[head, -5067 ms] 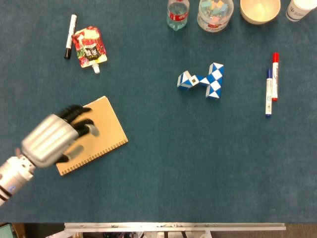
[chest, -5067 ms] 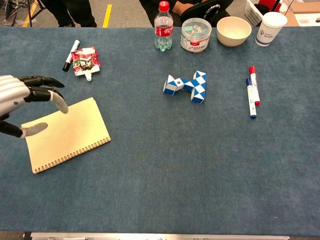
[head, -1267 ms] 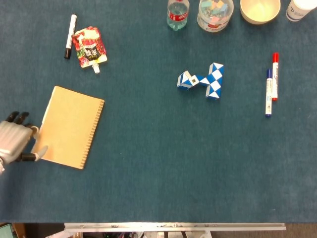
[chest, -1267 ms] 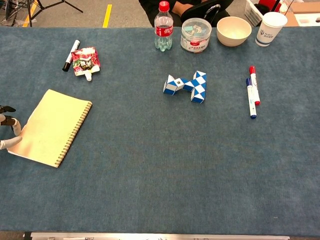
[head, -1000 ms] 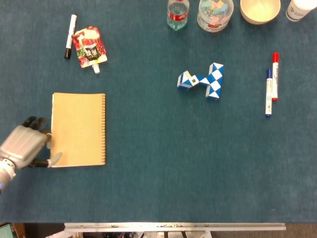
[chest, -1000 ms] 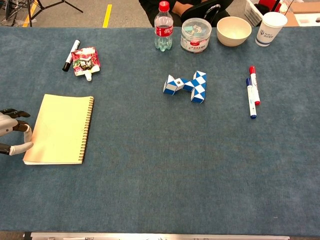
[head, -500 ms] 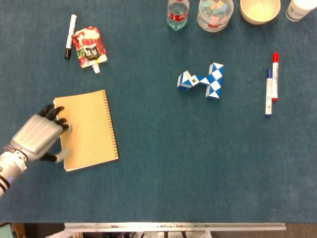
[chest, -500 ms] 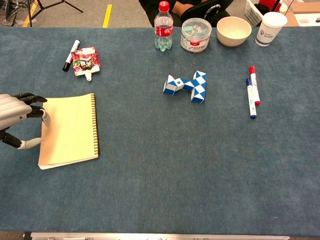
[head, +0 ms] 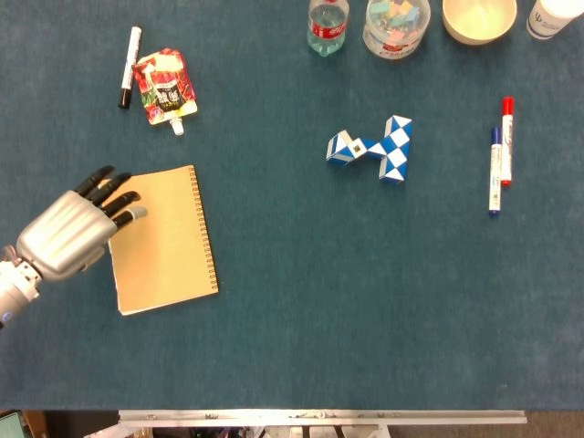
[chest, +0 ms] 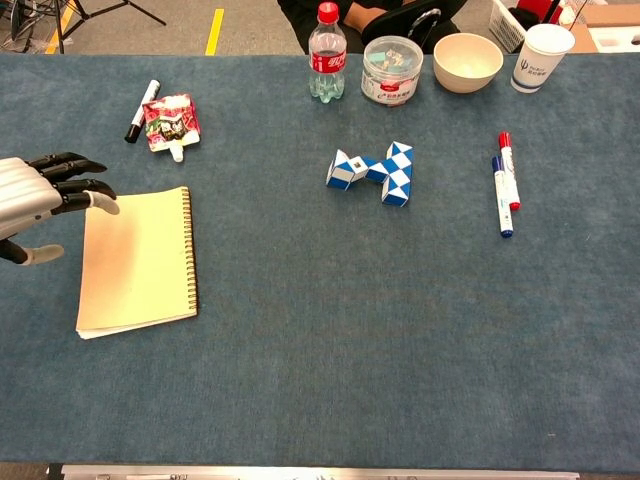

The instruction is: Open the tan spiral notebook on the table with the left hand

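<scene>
The tan spiral notebook [head: 166,239] [chest: 139,261] lies closed and flat on the blue table, its wire spine along the right edge. My left hand [head: 73,230] [chest: 35,198] hovers at the notebook's upper left corner, fingers spread and stretched toward it, holding nothing. In the chest view the fingertips sit just above the top left corner and the thumb hangs apart to the left. My right hand is out of both views.
A black marker [head: 130,66] and a red snack pouch [head: 164,86] lie behind the notebook. A blue-white twist puzzle [head: 374,149] sits mid-table, two markers [head: 500,155] to the right. A bottle [head: 328,26], tub [head: 395,25], bowl [head: 478,18] and cup [head: 553,16] line the far edge.
My left hand has let go of the notebook's left edge and opened its fingers. The notebook, turned earlier until its spine faces right, now lies still.
</scene>
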You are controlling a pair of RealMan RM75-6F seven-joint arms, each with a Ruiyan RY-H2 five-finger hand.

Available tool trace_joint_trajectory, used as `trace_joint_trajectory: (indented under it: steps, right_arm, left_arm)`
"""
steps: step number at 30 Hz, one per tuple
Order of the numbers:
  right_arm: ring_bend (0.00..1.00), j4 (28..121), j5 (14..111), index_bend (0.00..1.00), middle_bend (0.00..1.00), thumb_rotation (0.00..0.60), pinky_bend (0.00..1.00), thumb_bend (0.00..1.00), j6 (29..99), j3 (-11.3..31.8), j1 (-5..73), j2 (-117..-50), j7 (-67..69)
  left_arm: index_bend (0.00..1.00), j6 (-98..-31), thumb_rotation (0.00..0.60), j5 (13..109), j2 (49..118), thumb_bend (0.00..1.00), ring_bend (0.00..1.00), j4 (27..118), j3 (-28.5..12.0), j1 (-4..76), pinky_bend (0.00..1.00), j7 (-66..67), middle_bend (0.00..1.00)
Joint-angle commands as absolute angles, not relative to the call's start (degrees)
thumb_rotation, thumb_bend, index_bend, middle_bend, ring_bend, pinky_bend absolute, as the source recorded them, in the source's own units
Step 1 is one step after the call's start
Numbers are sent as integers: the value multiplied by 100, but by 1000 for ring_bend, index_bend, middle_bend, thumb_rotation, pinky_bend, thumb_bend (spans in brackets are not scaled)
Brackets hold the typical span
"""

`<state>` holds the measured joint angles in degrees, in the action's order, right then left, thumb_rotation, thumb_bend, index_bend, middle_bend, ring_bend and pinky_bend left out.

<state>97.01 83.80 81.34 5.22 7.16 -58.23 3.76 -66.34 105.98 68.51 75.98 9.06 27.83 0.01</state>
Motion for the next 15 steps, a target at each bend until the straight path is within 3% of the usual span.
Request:
trace_joint_trajectory:
  steps: [1,15]
  right_arm:
    - [208,9737,8384,339,275,600,306,396,8136,520,715,-5808,351]
    - [209,9929,8392,339,275,600,306,395,8170,503,694,-5749,174]
  left_arm:
    - [213,-6859,600,10909,7150,236,51,7067,1057,2865,75,-372,189]
    - [217,-7161,600,10982,7713,212,51,5681,1338,2738,75,-1015,187]
